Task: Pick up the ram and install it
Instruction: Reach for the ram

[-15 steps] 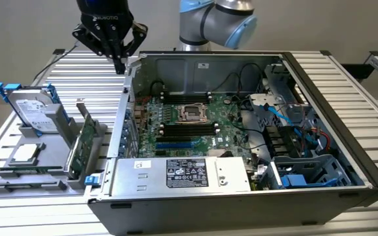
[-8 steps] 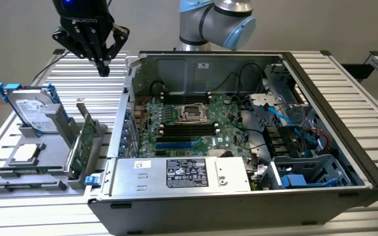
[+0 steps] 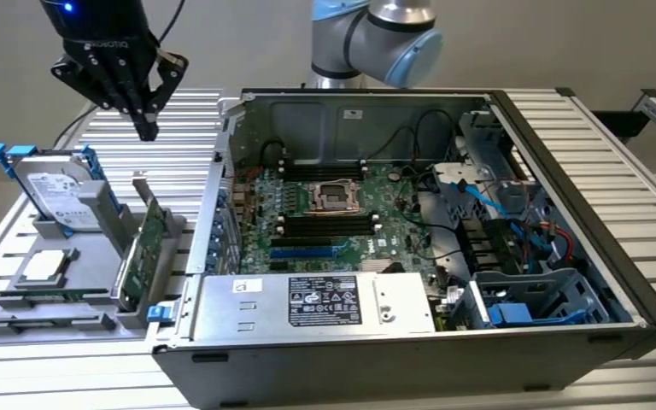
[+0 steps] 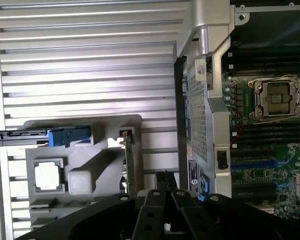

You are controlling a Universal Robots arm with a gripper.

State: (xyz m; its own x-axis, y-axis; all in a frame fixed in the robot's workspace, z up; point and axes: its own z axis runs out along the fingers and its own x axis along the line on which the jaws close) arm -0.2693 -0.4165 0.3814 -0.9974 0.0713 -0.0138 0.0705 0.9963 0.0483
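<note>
The ram is a thin green stick lying in the slot behind the empty front one of the grey holder on the exterior view's left. My gripper hangs high above the table behind the holder, shut, with nothing between its fingers. In the wrist view the gripper points down beside the holder and the case wall. The open computer case holds the motherboard, whose black memory slots lie in front of and behind the processor socket. The wrist view shows the same socket and slots.
The holder also carries a hard drive with blue rails, an upright green expansion card and a square silver processor chip. A power supply fills the case's front. Cables and a drive cage crowd the case's right side.
</note>
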